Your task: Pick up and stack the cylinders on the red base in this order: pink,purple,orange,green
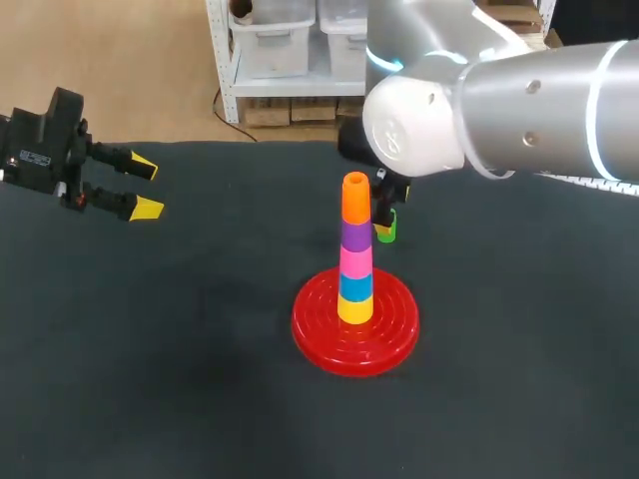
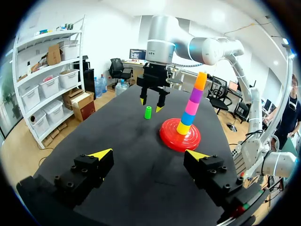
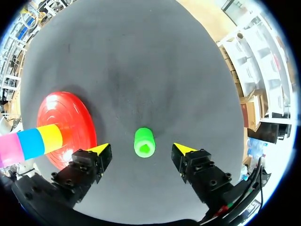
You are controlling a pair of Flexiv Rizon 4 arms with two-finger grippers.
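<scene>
The red base (image 1: 324, 339) holds a tower of yellow, blue, pink (image 1: 355, 261), purple (image 1: 355, 235) and orange (image 1: 354, 197) cylinders. A green cylinder (image 3: 144, 142) stands upright on the dark table just behind the tower. My right gripper (image 3: 141, 150) hangs over it, open, one yellow tip on each side with a gap to both. In the head view the green cylinder (image 1: 386, 230) is partly hidden by that gripper (image 1: 383, 222). My left gripper (image 1: 140, 187) is open and holds nothing, raised at the far left, well away from the tower.
The table (image 1: 150, 379) is a dark mat. My right arm's large grey body (image 1: 499, 100) crosses above the back right, close behind the tower's top.
</scene>
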